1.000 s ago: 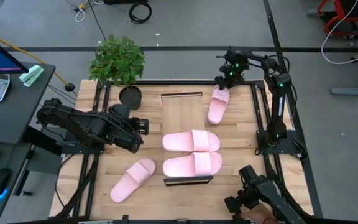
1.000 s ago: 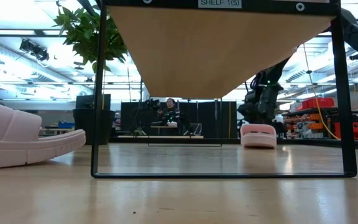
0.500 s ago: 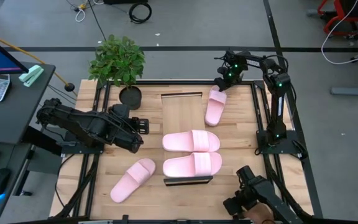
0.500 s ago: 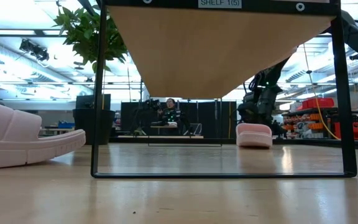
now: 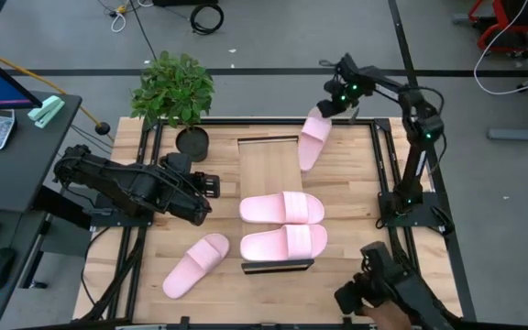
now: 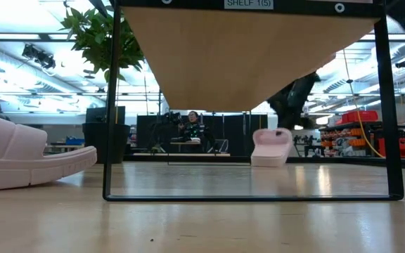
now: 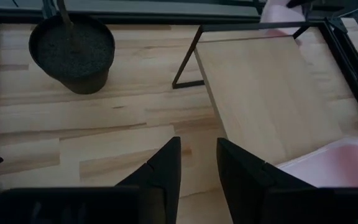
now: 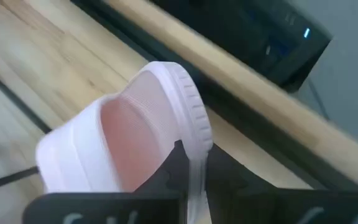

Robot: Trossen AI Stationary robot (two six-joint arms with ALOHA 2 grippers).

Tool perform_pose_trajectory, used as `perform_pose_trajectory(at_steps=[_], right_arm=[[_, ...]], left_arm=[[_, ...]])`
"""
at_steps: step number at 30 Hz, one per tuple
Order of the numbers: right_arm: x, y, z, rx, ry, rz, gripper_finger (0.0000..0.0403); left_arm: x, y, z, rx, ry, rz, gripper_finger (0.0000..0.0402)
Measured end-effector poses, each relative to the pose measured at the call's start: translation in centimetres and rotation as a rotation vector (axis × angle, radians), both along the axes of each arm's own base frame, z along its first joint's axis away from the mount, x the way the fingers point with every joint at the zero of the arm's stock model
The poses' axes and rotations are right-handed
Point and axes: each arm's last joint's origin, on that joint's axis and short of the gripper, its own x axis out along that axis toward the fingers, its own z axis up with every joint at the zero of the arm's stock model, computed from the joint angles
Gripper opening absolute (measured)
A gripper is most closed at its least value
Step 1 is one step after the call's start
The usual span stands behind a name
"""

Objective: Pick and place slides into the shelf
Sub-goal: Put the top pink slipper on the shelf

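Light-wood shelf (image 6: 252,63) labelled "SHELF 1(5)"; right tool (image 8: 191,163) pinches a pink slide (image 8: 135,134); left tool (image 7: 197,163) half-open, empty.

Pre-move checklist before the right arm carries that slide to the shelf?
1. Grip: right gripper shut on the held slide, fingers pinching its edge in the right wrist view: ok.
2. Lift: in the low view the slide's low end looks near the tabletop; clearance: cannot tell.
3. Shelf: far part bare, two slides on the near part: ok.
4. Path: potted plant stands off to the side: ok.
5. Left gripper parked beside the shelf, jaws apart, holding nothing: ok.
6. Last slide on the table, left of the shelf: not yet placed.
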Motion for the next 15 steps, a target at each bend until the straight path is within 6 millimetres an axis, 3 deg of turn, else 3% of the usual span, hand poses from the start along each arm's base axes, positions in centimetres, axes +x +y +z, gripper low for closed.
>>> perform_pose_trajectory(at_steps=[6, 15], right_arm=[[-0.5, 2.2, 6.3, -0.190, -0.046, -0.017, 0.0030], [-2.3, 5.9, 15.2, -0.479, -0.193, -0.191, 0.0030]], left_arm=[[-0.1, 0.1, 0.1, 0.040, 0.002, 0.005, 0.0107], [-0.1, 0.2, 0.2, 0.095, -0.001, 0.004, 0.0107]])
